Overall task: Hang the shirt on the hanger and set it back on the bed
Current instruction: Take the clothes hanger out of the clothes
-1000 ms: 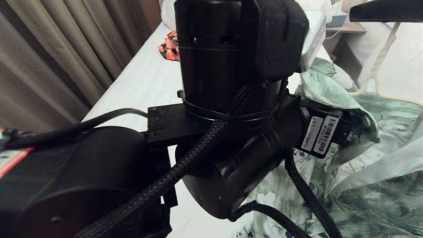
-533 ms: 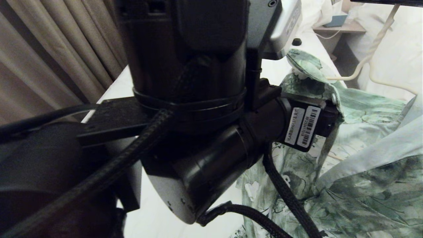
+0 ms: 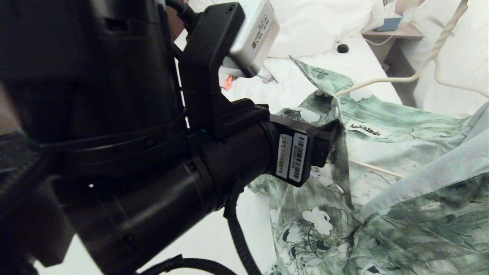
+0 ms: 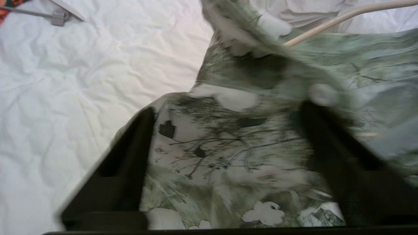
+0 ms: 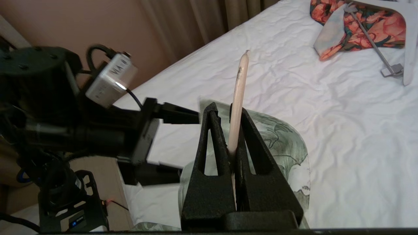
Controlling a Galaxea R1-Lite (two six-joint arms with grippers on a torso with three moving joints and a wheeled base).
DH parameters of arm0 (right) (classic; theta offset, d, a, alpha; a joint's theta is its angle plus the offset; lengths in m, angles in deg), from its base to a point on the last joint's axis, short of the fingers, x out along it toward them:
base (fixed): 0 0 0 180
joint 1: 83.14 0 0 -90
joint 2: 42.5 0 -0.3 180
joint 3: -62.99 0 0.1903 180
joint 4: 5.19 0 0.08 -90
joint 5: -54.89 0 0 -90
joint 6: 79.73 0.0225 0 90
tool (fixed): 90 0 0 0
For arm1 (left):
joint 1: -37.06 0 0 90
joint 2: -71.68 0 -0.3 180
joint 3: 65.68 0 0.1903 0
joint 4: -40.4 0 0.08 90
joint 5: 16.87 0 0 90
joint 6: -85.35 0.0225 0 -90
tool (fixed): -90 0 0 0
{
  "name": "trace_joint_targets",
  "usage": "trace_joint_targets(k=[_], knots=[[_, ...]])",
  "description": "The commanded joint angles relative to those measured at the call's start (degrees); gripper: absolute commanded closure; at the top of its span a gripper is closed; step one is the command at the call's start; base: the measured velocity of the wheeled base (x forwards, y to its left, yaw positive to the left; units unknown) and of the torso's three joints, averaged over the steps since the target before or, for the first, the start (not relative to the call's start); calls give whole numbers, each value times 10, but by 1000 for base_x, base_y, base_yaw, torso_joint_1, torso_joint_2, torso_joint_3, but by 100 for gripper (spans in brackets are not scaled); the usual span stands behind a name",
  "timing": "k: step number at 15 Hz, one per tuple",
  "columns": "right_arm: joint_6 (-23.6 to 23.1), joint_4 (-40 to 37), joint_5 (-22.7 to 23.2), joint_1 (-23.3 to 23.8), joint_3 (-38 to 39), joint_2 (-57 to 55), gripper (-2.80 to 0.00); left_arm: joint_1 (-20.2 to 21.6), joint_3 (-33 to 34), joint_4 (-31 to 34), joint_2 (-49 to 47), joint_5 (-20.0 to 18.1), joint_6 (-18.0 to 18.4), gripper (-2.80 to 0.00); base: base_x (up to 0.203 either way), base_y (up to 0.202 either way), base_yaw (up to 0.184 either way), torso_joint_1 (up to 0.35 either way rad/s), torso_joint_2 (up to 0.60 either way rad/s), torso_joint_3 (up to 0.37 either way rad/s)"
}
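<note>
While the right gripper (image 5: pixel 232 153) clamps the hanger (image 5: pixel 237 98) inside the shirt (image 3: pixel 382 183), the left gripper (image 4: pixel 225 156) stands wide at its collar; seating and setting on the bed (image 3: pixel 301 84) remain.

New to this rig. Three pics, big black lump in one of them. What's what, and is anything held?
It is a two-armed robot at a bed. The head camera looks down, and the black lump is the left arm close to the lens. The other two pictures come from cameras behind each gripper. The left gripper stands open around a fold of the shirt, its fingers either side of the cloth. The right gripper is shut on the hanger, whose wire runs into the shirt's neck. An orange garment and a white hanger lie further up the bed.
</note>
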Motion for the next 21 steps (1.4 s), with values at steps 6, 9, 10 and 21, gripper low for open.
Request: trace_joint_targets(k=[6, 9, 10, 21], knots=[[-16, -2, 1, 0, 2, 1, 0, 41, 89, -2, 94, 0, -3, 0, 0, 0, 0, 0, 0, 0], [-17, -2, 2, -1, 3, 3, 0, 62, 125, -1, 140, 0, -3, 0, 0, 0, 0, 0, 0, 0], [-16, -2, 4, -1, 4, 4, 0, 65, 137, -1, 152, 1, -2, 0, 0, 0, 0, 0, 0, 0], [-15, -1, 13, -1, 0, 19, 0, 189, 282, 1, 323, 0, -4, 0, 0, 0, 0, 46, -196, -144]])
